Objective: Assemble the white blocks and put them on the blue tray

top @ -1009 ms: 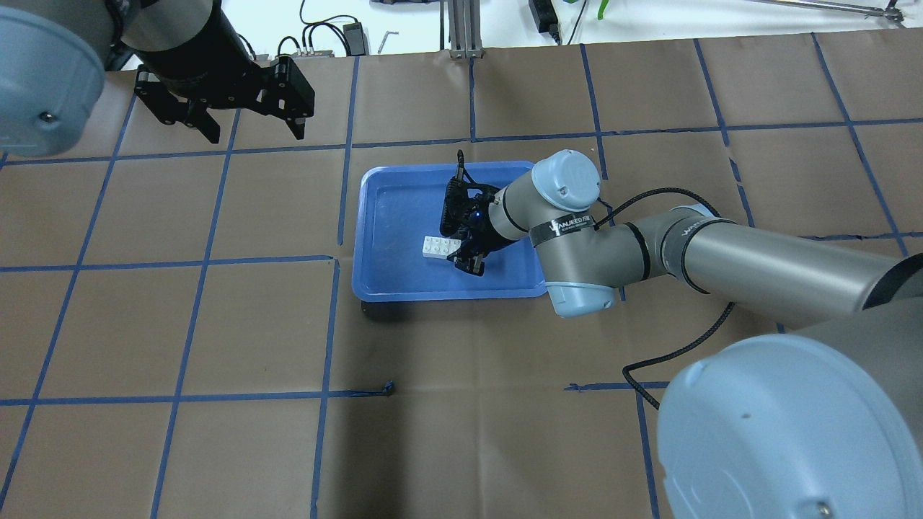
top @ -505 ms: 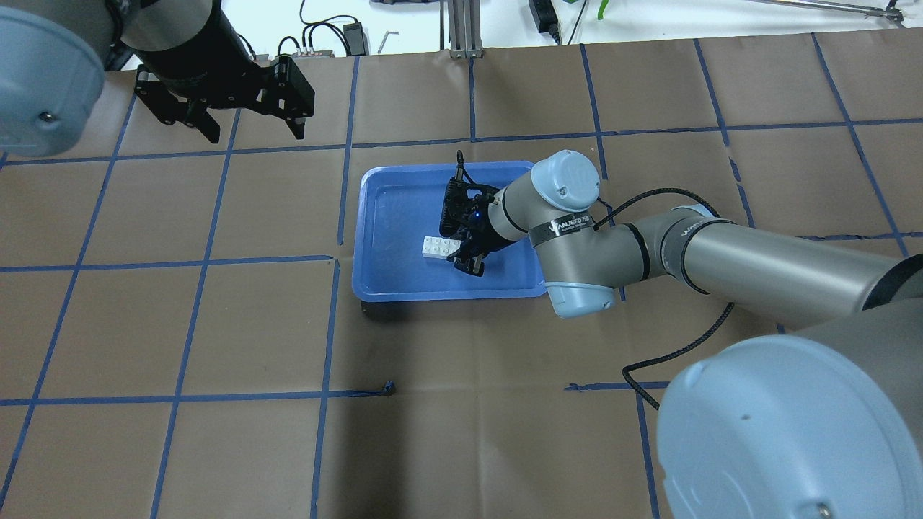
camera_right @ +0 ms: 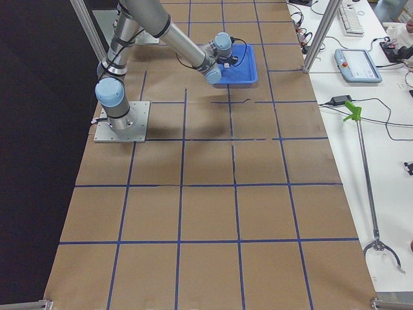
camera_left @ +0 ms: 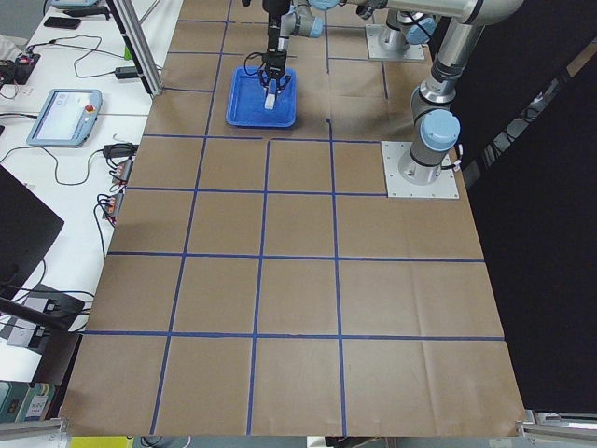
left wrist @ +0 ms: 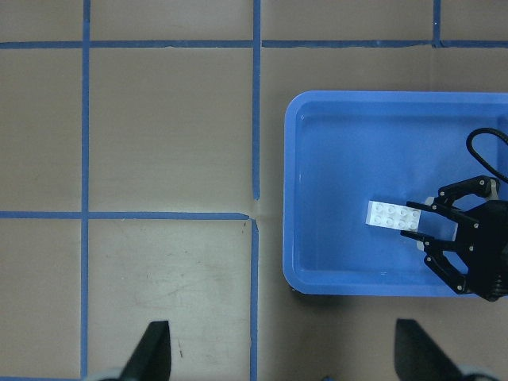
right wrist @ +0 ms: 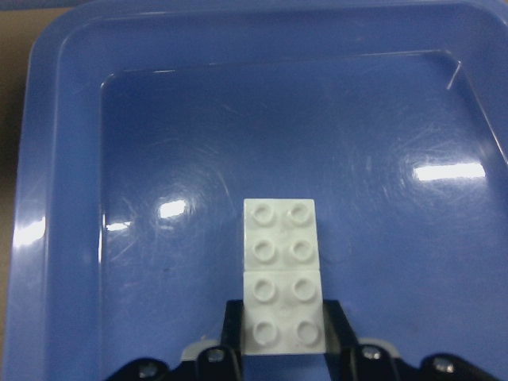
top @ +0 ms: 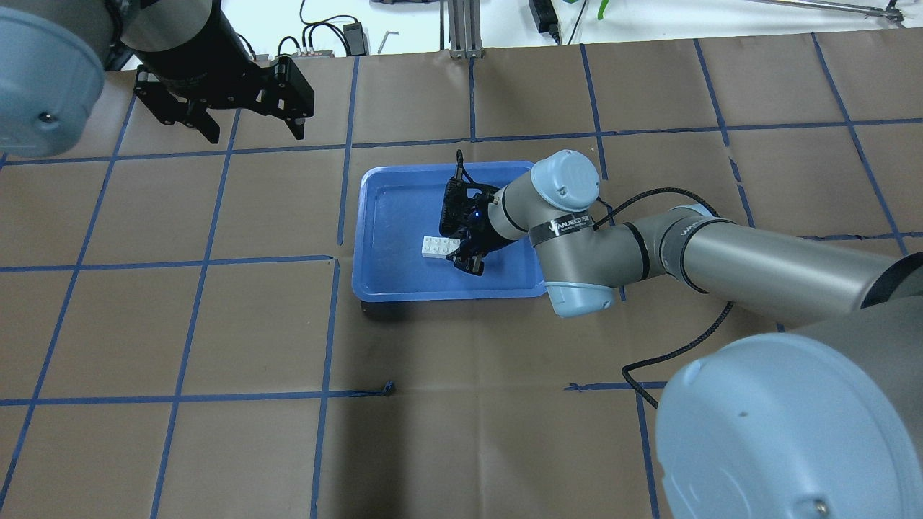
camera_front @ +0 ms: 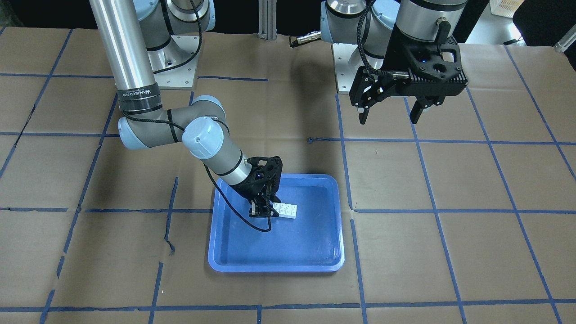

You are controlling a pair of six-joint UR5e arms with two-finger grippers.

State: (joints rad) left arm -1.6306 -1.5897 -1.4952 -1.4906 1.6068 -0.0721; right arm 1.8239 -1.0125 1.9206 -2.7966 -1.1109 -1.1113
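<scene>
The two white blocks (top: 436, 247) are joined end to end into one long piece. It lies low inside the blue tray (top: 389, 287), apparently on its floor. My right gripper (top: 461, 251) reaches into the tray and is shut on the near end of the piece. In the right wrist view the fingers (right wrist: 232, 321) hug the near block (right wrist: 282, 317). The front view shows the blocks (camera_front: 284, 209), the right gripper (camera_front: 265, 209) and the tray (camera_front: 274, 266). My left gripper (top: 256, 133) is open and empty, high above the table's far left.
The table is brown paper with a blue tape grid (top: 332, 324). Cables and a power brick (top: 353, 32) lie beyond the far edge. The left wrist view looks down on the tray (left wrist: 333, 159) and the right gripper (left wrist: 417, 222).
</scene>
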